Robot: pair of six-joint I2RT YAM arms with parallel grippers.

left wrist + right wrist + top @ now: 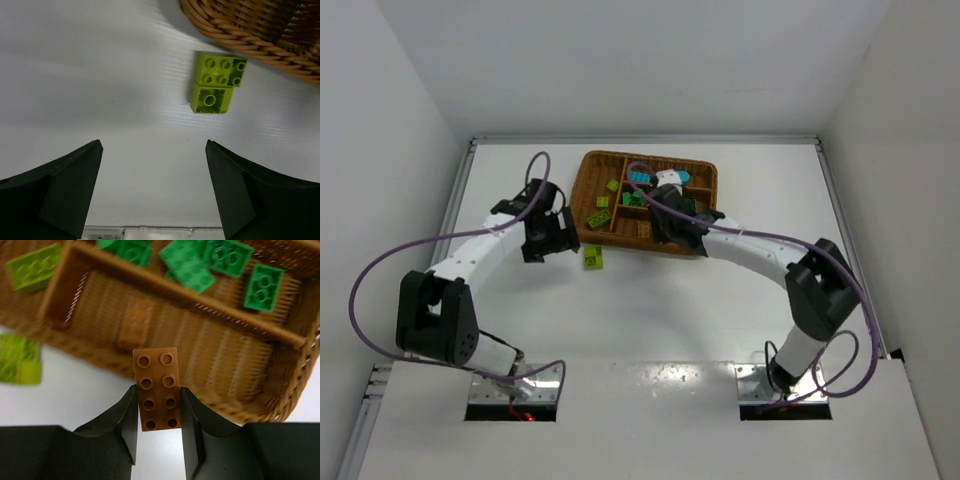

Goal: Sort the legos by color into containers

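White table [650,310], plain white walls [390,110] on three sides. Your right gripper [159,396] is clamped on a brown brick [156,387] by the outer wall of the tray [235,402]. Your left gripper [154,146] hangs with fingers wide apart, a yellow-green lego [214,85] ahead of it on the table just beside the tray.

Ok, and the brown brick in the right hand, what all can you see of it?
The brown brick is orange-brown plastic, oblong, with eight round studs in two rows of four facing the wrist camera. The right hand is shut on it, dark fingers pressing its two long sides. Its far end points at the wicker tray, at its near wall, toward the section where another brown brick lies.
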